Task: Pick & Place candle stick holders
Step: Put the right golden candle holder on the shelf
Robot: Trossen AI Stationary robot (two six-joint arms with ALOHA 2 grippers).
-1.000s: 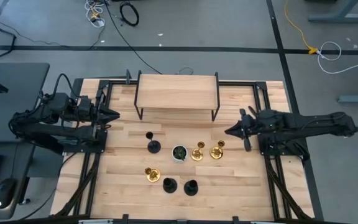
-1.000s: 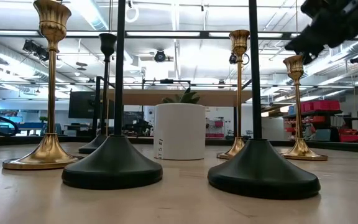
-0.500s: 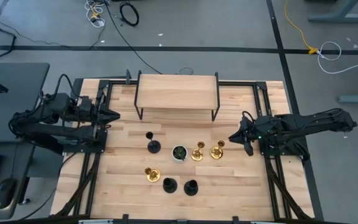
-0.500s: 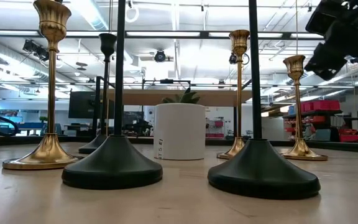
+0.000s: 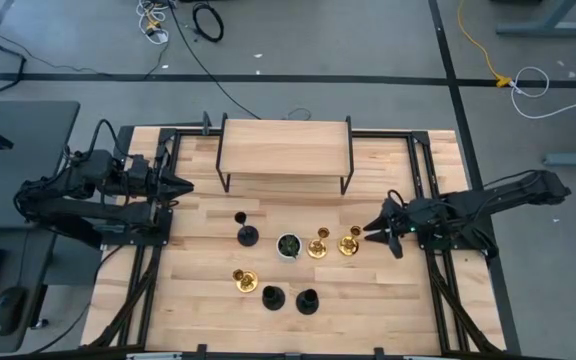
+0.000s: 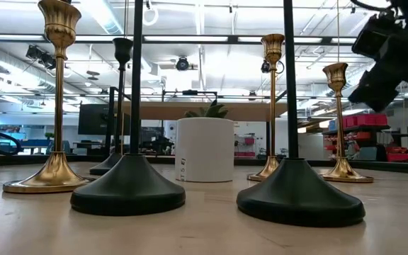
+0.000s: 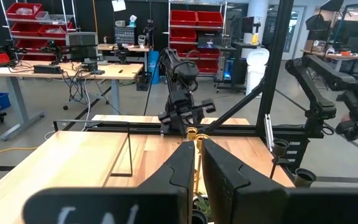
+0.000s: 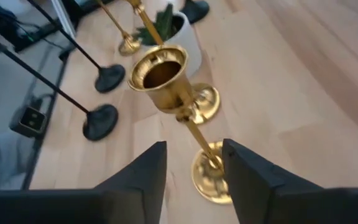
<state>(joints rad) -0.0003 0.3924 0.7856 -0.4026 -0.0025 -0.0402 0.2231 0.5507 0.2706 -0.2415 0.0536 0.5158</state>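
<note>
Three gold and three black candle stick holders stand upright on their round bases on the wooden table. The rightmost gold holder (image 5: 349, 241) has my right gripper (image 5: 372, 228) just to its right. That gripper (image 8: 193, 177) is open, and the holder's thin stem (image 8: 194, 137) and base (image 8: 209, 177) show between its fingers, the base partly hidden by the right one. Another gold holder (image 5: 317, 245) stands beside it, a third (image 5: 244, 281) nearer the front. The black holders (image 5: 245, 233), (image 5: 272, 297), (image 5: 307, 300) stand around them. My left gripper (image 5: 182, 185) waits shut at the table's left.
A white pot with a green plant (image 5: 288, 245) stands between the holders, close to the middle gold one. A raised wooden shelf on black legs (image 5: 285, 148) spans the table's far side. Bare wood lies on the near right, in front of my right arm.
My right gripper has gone down and toward the table's near edge, closing in on the rightmost gold holder. The holders have kept still.
</note>
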